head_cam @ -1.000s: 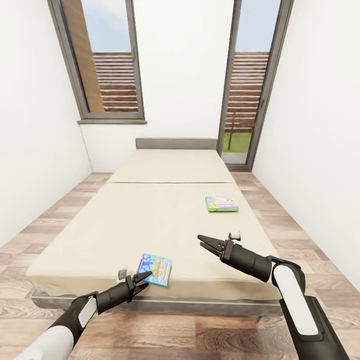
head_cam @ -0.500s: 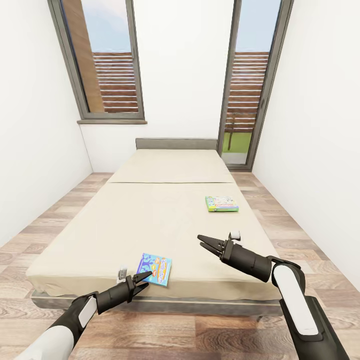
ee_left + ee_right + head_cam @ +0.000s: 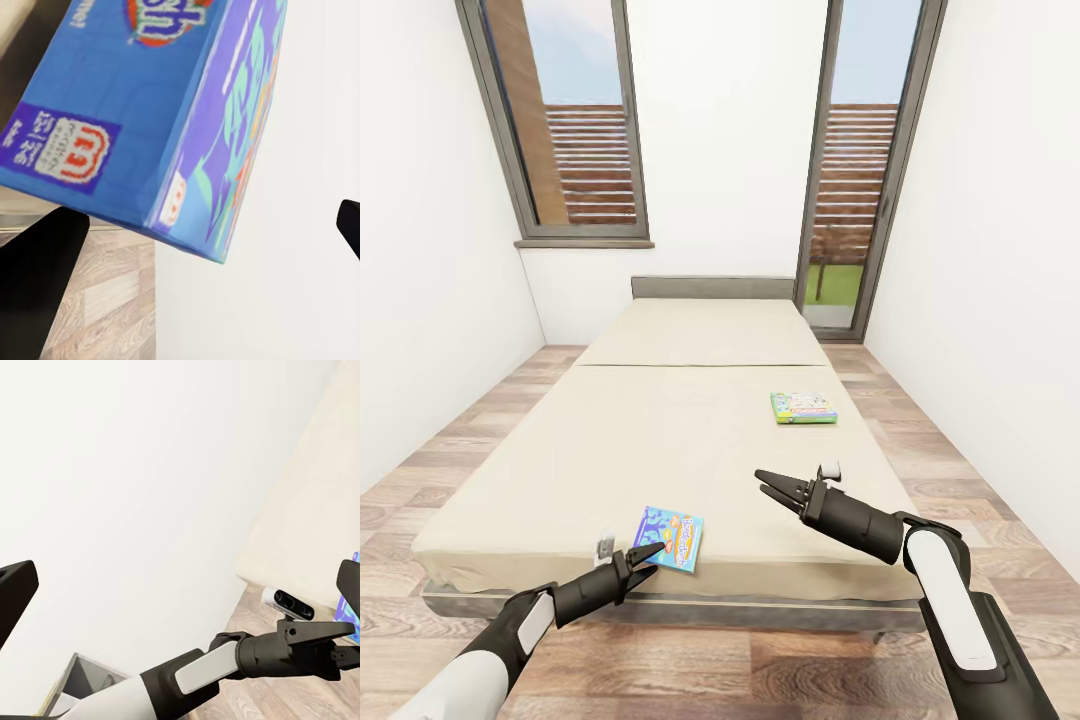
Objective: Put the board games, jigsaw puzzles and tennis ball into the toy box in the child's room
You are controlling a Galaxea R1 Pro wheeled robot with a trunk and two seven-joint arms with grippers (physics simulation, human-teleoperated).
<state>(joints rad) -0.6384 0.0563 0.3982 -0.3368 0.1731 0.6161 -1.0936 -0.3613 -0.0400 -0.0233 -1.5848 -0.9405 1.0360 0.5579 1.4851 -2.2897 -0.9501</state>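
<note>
1. Two board games are lying on the bed (image 3: pixel 660 430): a blue board game (image 3: pixel 671 537) near the foot edge on the left side, and a green and white board game (image 3: pixel 803 407) further up, toward the right edge.
2. The left gripper (image 3: pixel 648 557) is reaching in low from the foot of the bed, with its fingertips (image 3: pixel 651 549) at the near corner of the blue board game; from the head view I cannot tell whether they are touching it.
3. Seen from the left wrist, the blue board game (image 3: pixel 150 105) is sitting very close, between two dark fingers (image 3: pixel 37 277) that are standing wide apart on either side of it, so this gripper is spread.
4. The right gripper (image 3: pixel 764 482) is hovering over the mattress, well apart from both games, with its two fingers parted and holding nothing.
5. In the right wrist view the left arm (image 3: pixel 225 667) is showing in front of the white wall (image 3: pixel 127 487), with the corner of the bed (image 3: pixel 315 532) beyond it.
6. Two tall windows (image 3: pixel 575 120) are standing behind the headboard (image 3: pixel 712 287), and wooden floor (image 3: pixel 480 430) is running along both sides of the bed.
</note>
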